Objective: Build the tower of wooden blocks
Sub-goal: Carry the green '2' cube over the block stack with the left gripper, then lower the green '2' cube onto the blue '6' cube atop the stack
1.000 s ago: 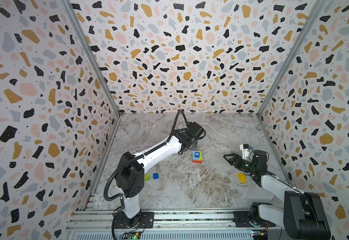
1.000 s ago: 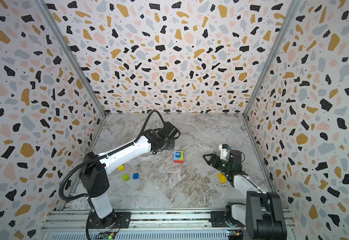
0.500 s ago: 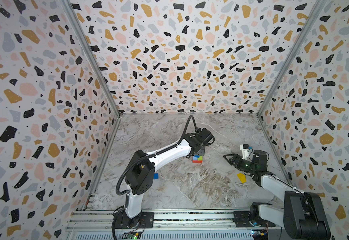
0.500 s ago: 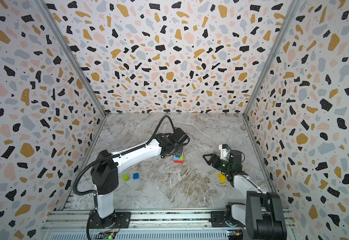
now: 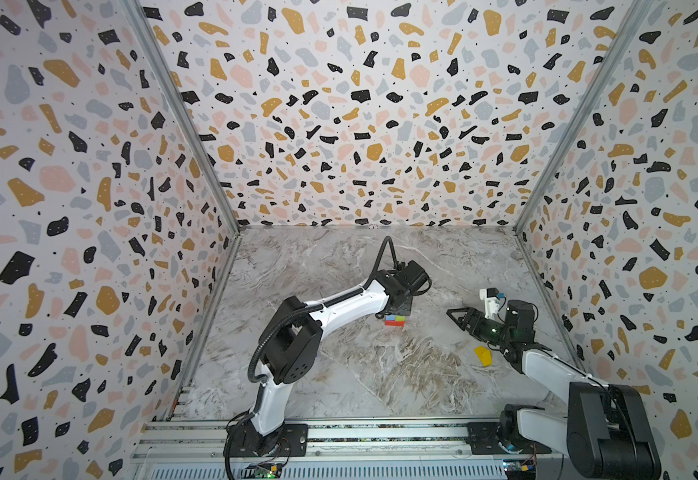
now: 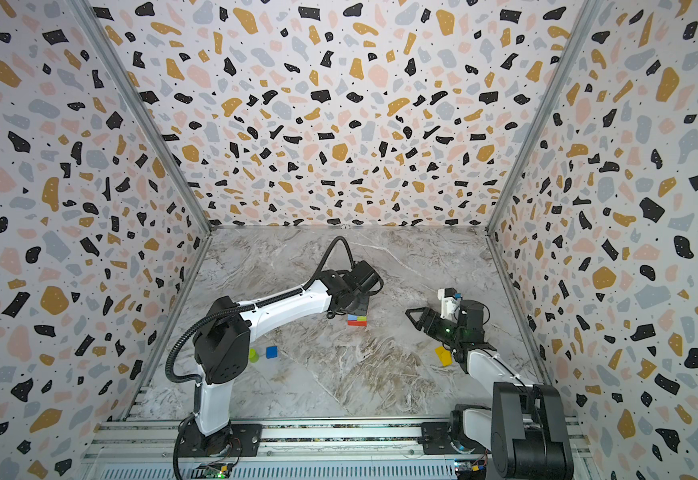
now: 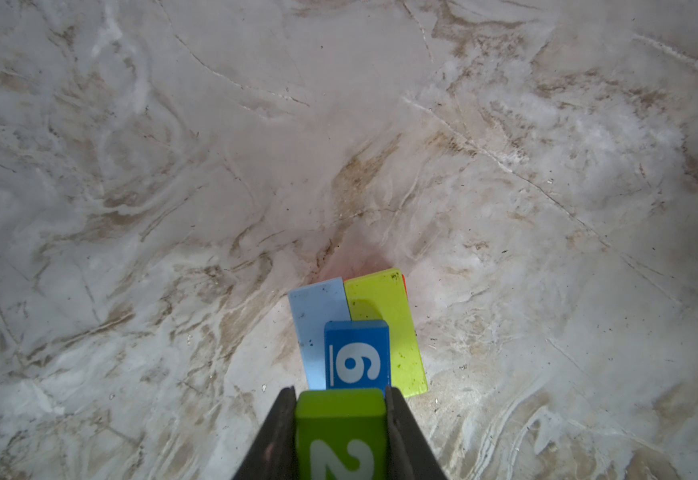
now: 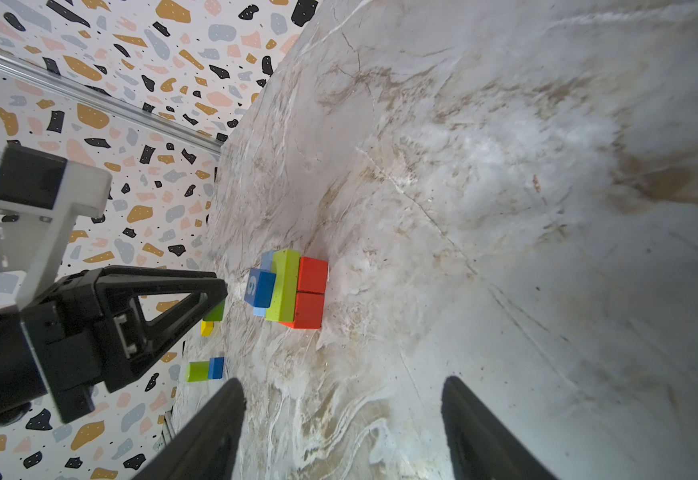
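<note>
The wood block tower (image 5: 394, 321) stands mid-table: two red slabs (image 8: 310, 291) at the base, a lime bar (image 7: 384, 328) and a pale blue bar (image 7: 312, 320) across them, and a blue cube marked 6 (image 7: 357, 357) on top. My left gripper (image 7: 341, 392) hangs just over it, shut on a green cube marked 2 (image 7: 341, 436), which is clear of the blue cube in the right wrist view. In both top views that gripper (image 6: 360, 305) hides the tower's top. My right gripper (image 8: 341, 386) rests low at the right, open and empty, pointing at the tower.
A yellow wedge (image 5: 482, 356) lies beside the right arm. A lime cylinder (image 6: 253, 355) and a blue cube (image 6: 271, 352) sit at the front left by the left arm's elbow. A yellow cube (image 8: 206, 328) shows past the left gripper. Patterned walls enclose three sides.
My left arm has swung right with the green cube, from behind and left of the tower to directly over it. The right arm has not moved.
</note>
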{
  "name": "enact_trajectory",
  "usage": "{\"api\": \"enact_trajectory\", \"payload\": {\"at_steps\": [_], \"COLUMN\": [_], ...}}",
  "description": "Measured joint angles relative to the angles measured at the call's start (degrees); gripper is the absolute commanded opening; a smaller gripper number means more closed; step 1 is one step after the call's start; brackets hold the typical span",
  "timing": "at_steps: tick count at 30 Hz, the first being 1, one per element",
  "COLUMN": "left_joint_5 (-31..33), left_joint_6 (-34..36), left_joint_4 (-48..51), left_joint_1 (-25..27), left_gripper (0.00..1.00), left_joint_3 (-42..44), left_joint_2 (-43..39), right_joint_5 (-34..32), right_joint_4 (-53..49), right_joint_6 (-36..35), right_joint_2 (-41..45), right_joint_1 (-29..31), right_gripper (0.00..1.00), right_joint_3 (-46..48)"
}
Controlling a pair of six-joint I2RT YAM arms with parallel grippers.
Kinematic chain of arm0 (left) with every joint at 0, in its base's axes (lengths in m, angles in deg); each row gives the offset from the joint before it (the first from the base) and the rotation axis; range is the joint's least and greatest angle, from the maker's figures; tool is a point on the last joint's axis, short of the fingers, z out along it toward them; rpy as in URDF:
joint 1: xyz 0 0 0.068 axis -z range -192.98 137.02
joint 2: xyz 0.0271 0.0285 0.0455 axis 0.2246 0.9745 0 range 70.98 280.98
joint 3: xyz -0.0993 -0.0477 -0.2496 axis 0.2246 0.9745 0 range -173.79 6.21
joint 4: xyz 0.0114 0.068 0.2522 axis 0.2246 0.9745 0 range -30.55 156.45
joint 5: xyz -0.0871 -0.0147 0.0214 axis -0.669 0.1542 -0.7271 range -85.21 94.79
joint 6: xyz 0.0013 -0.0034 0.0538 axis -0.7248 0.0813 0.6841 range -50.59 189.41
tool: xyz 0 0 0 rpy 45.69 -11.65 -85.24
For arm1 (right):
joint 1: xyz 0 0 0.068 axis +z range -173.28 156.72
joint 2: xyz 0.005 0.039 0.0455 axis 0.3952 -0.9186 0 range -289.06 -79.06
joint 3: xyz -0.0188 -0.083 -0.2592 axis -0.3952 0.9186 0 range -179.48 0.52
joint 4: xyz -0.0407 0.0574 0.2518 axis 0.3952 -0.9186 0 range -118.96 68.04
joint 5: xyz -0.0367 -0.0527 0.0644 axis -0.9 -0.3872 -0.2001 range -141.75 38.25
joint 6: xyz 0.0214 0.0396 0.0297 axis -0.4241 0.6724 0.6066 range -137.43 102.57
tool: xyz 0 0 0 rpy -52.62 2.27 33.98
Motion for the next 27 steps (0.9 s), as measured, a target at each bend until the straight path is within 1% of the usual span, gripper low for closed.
{"api": "enact_trajectory", "payload": {"at_steps": [8, 27], "left_joint_5": [-0.13, -0.09], "left_joint_6": [0.42, 1.03], "left_joint_4": [-0.37, -0.68], "left_joint_1": [0.00, 0.00], "left_gripper": [0.26, 0.26], "left_joint_3": [-1.51, -1.60], "left_joint_2": [1.29, 3.23], "right_joint_5": [0.20, 0.81], "right_joint_4": [0.20, 0.22], "right_joint_6": [0.02, 0.42], "right_joint_2": [0.00, 0.02], "right_joint_1": [0.00, 0.00], "right_gripper": [0.76, 0.76], "right_joint_3": [0.00, 0.00]}}
